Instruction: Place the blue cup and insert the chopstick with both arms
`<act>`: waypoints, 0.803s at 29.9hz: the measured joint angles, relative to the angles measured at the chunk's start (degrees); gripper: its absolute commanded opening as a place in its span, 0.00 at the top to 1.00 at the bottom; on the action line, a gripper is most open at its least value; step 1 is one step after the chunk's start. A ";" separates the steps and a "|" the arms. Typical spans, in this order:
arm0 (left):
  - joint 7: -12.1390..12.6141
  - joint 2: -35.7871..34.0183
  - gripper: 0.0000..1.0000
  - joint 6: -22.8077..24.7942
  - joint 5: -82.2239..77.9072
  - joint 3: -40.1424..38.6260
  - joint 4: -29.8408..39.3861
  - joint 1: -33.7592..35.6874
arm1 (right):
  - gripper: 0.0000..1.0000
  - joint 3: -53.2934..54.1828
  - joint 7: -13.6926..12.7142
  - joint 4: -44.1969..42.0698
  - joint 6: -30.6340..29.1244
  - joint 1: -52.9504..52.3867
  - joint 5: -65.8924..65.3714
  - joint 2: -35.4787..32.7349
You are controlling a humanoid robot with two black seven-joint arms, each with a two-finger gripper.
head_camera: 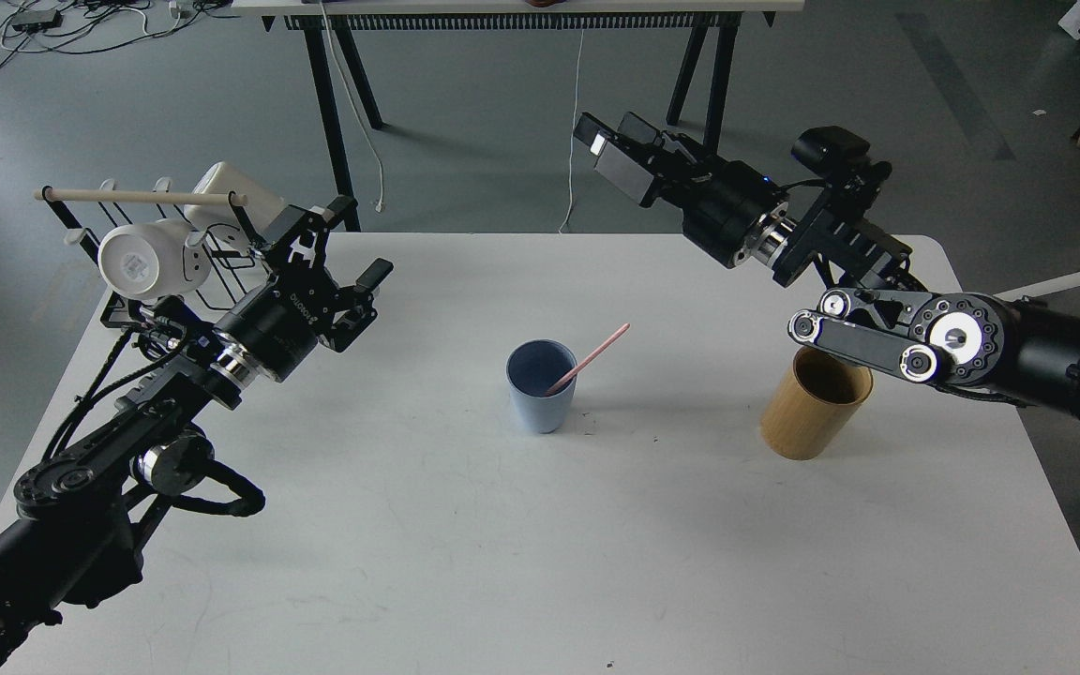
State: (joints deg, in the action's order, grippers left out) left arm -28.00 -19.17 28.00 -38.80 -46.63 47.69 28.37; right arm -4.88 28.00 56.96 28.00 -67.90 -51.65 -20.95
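The pale blue cup [540,386] stands upright near the middle of the white table [540,525]. The pink chopstick [589,358] rests inside it, leaning over the rim to the right. My right gripper [607,148] is open and empty, raised well above and behind the cup, past the table's far edge. My left gripper [345,246] is open and empty, hovering over the table to the left of the cup, near the mug rack.
A tan wooden cylinder holder [816,403] stands right of the cup, under my right arm. A wire rack [142,202] with white mugs [139,263] sits at the table's far left corner. Another table's black legs [334,103] stand behind.
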 measured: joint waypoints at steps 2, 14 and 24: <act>0.00 0.01 0.08 0.00 0.95 -0.99 0.32 0.01 | 0.23 1.94 0.00 3.43 0.00 0.00 5.50 -3.93; 0.00 -2.56 0.08 0.00 3.76 -3.63 0.66 0.27 | 0.08 11.40 -0.01 22.41 -10.30 8.56 37.31 -21.87; 0.00 -5.82 0.08 0.00 6.66 -5.15 0.58 0.27 | 0.01 14.52 -0.01 13.06 -53.51 13.72 47.02 -22.84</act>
State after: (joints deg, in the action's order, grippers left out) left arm -28.00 -24.99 28.00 -32.13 -51.78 48.26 28.64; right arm 9.64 27.99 70.02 -25.51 -54.18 -4.63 -43.79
